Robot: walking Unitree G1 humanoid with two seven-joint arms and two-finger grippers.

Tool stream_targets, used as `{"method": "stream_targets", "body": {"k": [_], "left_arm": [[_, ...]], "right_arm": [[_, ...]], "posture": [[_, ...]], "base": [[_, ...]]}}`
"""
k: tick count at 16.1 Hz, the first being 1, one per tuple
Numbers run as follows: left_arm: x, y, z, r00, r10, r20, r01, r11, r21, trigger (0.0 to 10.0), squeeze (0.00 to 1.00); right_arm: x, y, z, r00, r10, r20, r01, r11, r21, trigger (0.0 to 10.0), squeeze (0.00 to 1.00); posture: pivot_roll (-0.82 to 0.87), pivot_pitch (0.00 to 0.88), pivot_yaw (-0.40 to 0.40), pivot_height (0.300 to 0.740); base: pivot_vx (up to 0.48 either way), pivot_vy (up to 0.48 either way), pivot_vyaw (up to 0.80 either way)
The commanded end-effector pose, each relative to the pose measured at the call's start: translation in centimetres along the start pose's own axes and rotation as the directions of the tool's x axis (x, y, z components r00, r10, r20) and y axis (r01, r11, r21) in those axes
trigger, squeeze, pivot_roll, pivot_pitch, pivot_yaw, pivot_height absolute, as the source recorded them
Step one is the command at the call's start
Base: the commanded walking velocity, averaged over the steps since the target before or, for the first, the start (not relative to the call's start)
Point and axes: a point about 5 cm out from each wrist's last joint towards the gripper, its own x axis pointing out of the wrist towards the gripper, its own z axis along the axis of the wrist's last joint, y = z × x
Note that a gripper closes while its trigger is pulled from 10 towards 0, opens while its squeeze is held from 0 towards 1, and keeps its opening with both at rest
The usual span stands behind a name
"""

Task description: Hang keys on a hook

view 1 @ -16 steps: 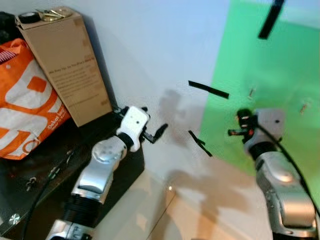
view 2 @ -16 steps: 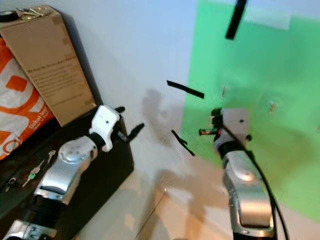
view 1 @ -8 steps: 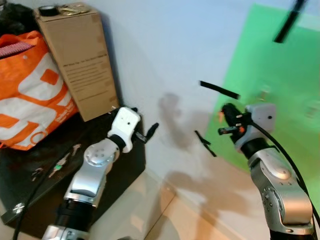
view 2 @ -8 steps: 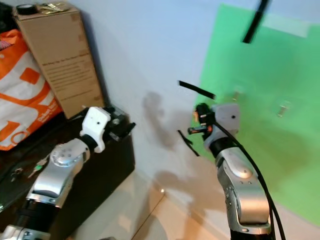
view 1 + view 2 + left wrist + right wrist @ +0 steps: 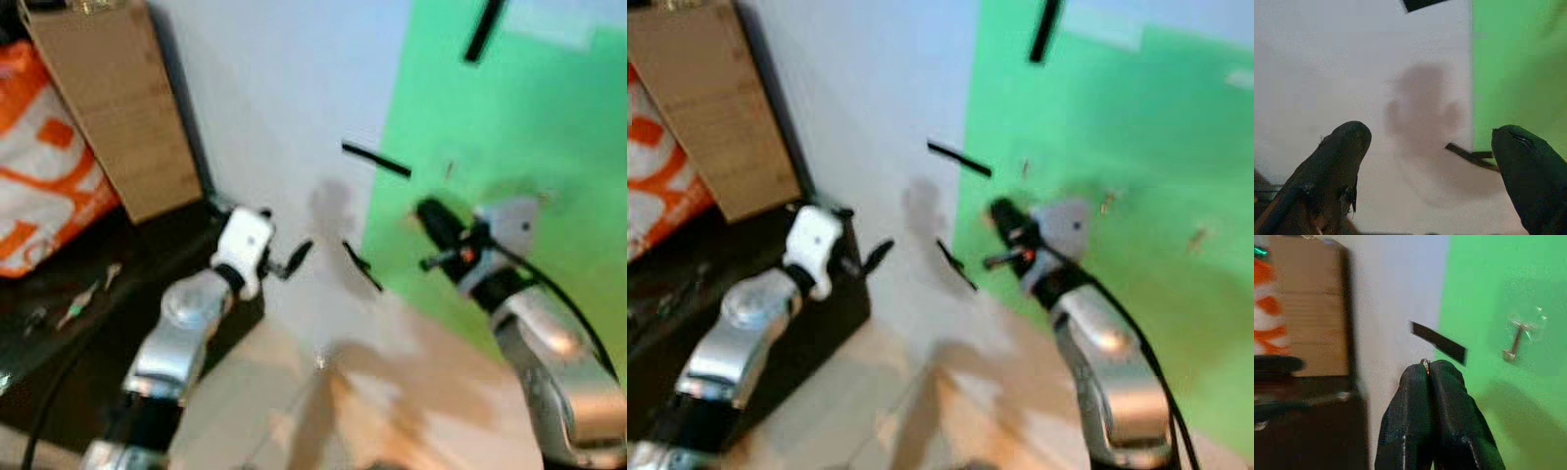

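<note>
Your robot's arms were silver and jointed, each ending in a white wrist block; a black cable ran along each arm. The left gripper point(image 5: 284, 262) and right gripper point(image 5: 429, 230) had long, rounded black fingers; the right wrist bore a small orange-red mark.

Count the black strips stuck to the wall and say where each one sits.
3. Top black strip: high on the green sheet. Middle black strip: crossing from white wall onto the green. Lowest black strip: below it, at that edge. Others may lie out of view.
</note>
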Motion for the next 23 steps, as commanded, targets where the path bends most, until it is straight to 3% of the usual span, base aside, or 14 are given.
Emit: {"method": "stream_targets", "body": {"k": [1,5,6,9,13,23], "left_arm": [[0.1,-0.5,0.4,0.999,-0.041,0.024,0.041,0.999,-0.01,10.0,0.0],[-0.4,-0.5,0.6,0.992,-0.123,0.017,0.123,0.992,-0.021,10.0,0.0],[-0.7,-0.6,0.8,0.976,-0.218,0.015,0.219,0.975,-0.037,10.0,0.0],[-1.0,-0.8,1.0,0.951,-0.309,0.006,0.309,0.95,-0.038,10.0,0.0],[-1.1,-0.9,1.3,0.94,-0.342,0.006,0.342,0.939,-0.043,10.0,0.0],[-0.9,-1.0,1.6,0.93,-0.368,0.006,0.367,0.929,-0.05,10.0,0.0]], "right_arm": [[-0.2,0.2,0.2,1.0,0.029,-0.003,-0.029,1.0,0.001,10.0,0.0],[0.6,0.5,0.6,0.998,0.054,0.011,-0.054,0.998,0.013,10.0,0.0],[1.1,0.7,0.9,0.998,0.061,0.025,-0.062,0.997,0.042,10.0,0.0],[2.0,0.7,0.7,0.999,0.044,0.007,-0.044,0.997,0.056,10.0,0.0],[3.2,-0.6,0.7,0.997,-0.071,-0.036,0.074,0.99,0.118,10.0,0.0],[2.8,-2.1,1.2,0.982,-0.186,-0.011,0.183,0.953,0.24,10.0,0.0]], "posture": [[-0.12,0.0,0.016,0.74],[-0.1,0.0,0.005,0.74],[-0.1,0.0,0.003,0.74],[-0.09,0.0,0.0,0.74],[-0.09,0.0,-0.001,0.74],[-0.09,0.0,0.002,0.74]], "base": [[0.0,0.0,0.0],[0.0,0.0,0.0],[0.0,0.0,0.0],[0.0,0.0,0.0],[0.0,0.0,0.0],[0.0,0.0,0.0]]}}
